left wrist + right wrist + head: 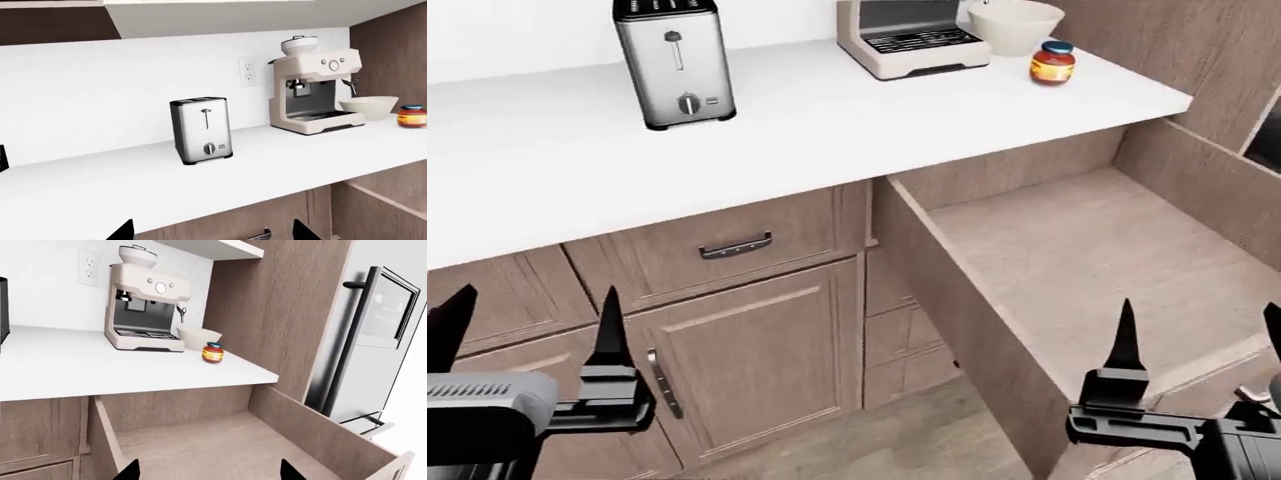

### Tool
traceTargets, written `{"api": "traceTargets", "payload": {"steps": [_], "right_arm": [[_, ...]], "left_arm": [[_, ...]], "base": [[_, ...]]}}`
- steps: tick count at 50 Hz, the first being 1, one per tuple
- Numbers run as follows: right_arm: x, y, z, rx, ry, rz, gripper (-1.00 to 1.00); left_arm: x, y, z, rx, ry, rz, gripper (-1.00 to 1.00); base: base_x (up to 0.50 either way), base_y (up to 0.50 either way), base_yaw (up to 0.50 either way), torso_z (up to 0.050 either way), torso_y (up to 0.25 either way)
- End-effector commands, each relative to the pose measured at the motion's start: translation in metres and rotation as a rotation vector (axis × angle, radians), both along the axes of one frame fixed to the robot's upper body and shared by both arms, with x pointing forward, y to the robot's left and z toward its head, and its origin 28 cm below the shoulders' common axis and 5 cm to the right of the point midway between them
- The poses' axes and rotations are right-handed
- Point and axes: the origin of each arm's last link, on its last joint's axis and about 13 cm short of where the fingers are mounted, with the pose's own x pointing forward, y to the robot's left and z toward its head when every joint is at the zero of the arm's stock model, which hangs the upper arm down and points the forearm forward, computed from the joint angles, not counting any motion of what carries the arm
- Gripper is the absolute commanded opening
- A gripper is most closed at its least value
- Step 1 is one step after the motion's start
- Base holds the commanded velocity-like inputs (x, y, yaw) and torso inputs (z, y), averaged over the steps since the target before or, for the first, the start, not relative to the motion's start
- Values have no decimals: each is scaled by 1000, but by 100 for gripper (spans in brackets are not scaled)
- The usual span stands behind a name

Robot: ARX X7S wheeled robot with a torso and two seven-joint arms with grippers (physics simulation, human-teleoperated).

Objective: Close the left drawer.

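I judge the task as not yet begun in any useful sense: the wide light-brown wood-grain drawer with the plain wooden inside (1094, 250) stands pulled far out from under the white table (827, 130), at the right of the scene, and nothing lies in it that I can see. In the head view its long left side wall runs toward me and its floor is fully exposed; the right wrist view shows the same open box from above, with the back wall tucked under the table's edge. The front panel sits nearest me at the lower right, mostly cut off by the frame edge, so I cannot see its bar handle. My left gripper (527, 330) hangs low at the near left in front of the closed cabinet doors, fingers apart and holding nothing, well apart from the drawer. My right gripper (1201, 350) hovers at the near right over the drawer's near end, fingers likewise spread and empty; I cannot tell whether it touches the front panel. On the table, a chrome toaster (674, 60), a cream espresso machine (908, 40), a white bowl (1014, 25) and a small orange jar with a blue lid (1052, 63) stand clear of the work. All that remains, as I read it, is the whole closing push: getting a gripper against the front panel and driving the drawer back until flush.
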Motion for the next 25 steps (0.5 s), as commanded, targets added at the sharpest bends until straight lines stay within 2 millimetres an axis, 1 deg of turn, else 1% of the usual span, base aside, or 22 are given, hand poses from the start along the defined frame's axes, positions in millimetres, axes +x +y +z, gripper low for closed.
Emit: {"api": "traceTargets", "payload": {"steps": [1, 25], "right_arm": [[-2, -1, -2, 3, 0, -7, 100], [-3, -2, -2, 1, 0, -13, 100]], "left_arm": [[1, 0, -2, 1, 4, 0, 100], [1, 1, -2, 3, 6, 2, 100]], "base": [[-258, 102, -500, 0, 0], [-241, 117, -500, 0, 0]]}}
